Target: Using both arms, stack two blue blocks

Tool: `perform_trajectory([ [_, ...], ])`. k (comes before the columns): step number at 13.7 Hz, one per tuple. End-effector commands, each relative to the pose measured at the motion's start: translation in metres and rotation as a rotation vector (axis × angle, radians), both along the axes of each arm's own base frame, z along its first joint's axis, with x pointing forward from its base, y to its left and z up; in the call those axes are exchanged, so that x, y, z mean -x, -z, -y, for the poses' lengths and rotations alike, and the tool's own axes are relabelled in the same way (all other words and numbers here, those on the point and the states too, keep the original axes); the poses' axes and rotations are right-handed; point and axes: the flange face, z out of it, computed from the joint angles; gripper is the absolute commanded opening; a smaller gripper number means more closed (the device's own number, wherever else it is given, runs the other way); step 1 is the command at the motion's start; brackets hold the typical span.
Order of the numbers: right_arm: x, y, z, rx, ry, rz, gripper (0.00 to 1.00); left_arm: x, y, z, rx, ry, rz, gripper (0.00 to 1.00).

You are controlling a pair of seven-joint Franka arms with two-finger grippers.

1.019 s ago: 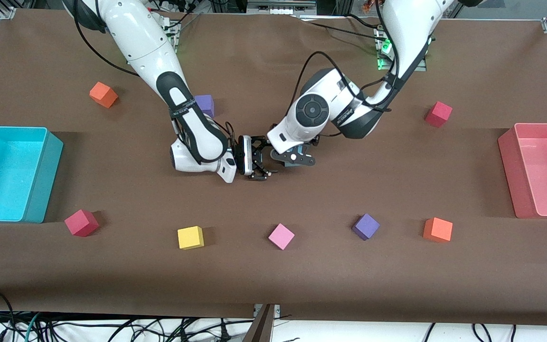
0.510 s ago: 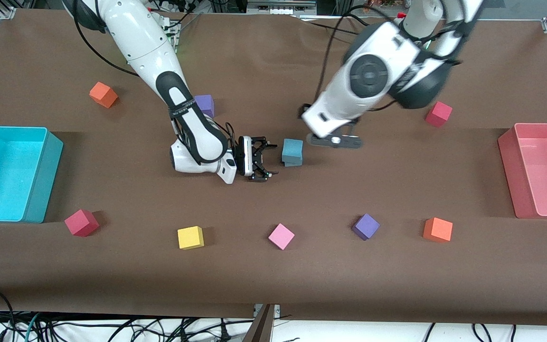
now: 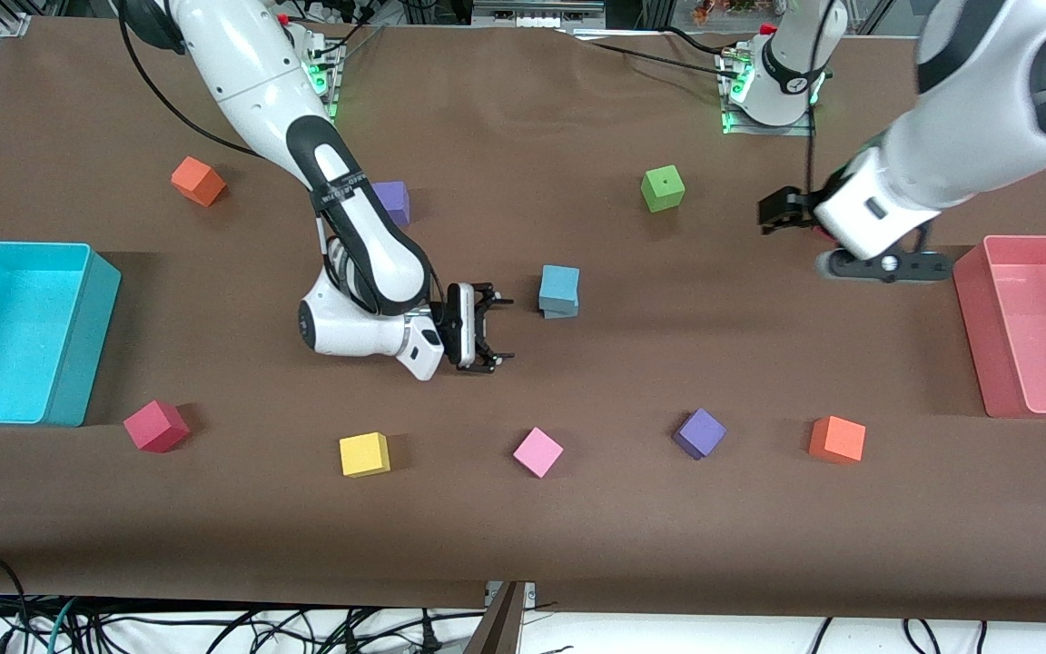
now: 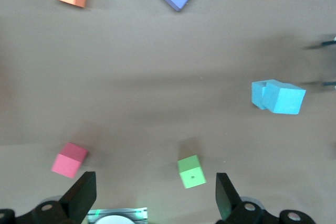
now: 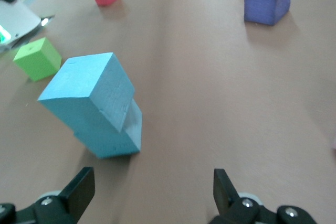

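Two blue blocks are stacked mid-table: the upper one (image 3: 559, 283) sits askew on the lower one (image 3: 560, 312). The stack also shows in the right wrist view, upper block (image 5: 89, 95) on lower block (image 5: 113, 139), and in the left wrist view (image 4: 278, 97). My right gripper (image 3: 489, 338) is open and empty, low over the table beside the stack, toward the right arm's end; its fingers (image 5: 77, 190) stand apart from the blocks. My left gripper (image 3: 779, 211) is open and empty, high over the table toward the left arm's end; its fingers (image 4: 79, 200) frame a green cube.
A green cube (image 3: 663, 188) lies farther from the camera than the stack. A purple cube (image 3: 391, 200) and an orange cube (image 3: 198, 180) lie by the right arm. Red (image 3: 156, 425), yellow (image 3: 365, 453), pink (image 3: 537, 451), purple (image 3: 699, 432) and orange (image 3: 837, 439) cubes lie nearer. A cyan bin (image 3: 87, 345) and a pink bin (image 3: 972, 318) stand at the table's ends.
My left gripper has let go of the upper blue block, risen and swung away toward the left arm's end. My right gripper has drawn back a little from the stack. The green cube is now uncovered.
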Motion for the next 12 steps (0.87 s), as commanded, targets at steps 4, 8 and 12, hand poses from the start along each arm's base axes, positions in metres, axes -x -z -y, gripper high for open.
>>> perform_trajectory([
  [4, -0.053, -0.112, 0.066, 0.244, -0.084, -0.026, 1.00, 0.015, -0.019, -0.064, -0.041, 0.051, 0.056, 1.00],
  [8, -0.081, -0.154, 0.106, 0.332, 0.095, -0.071, 1.00, 0.038, 0.009, -0.074, -0.150, 0.043, 0.155, 1.00],
  [12, -0.094, -0.215, 0.103, 0.504, 0.349, -0.137, 1.00, 0.035, 0.006, -0.080, -0.145, 0.029, 0.166, 1.00],
])
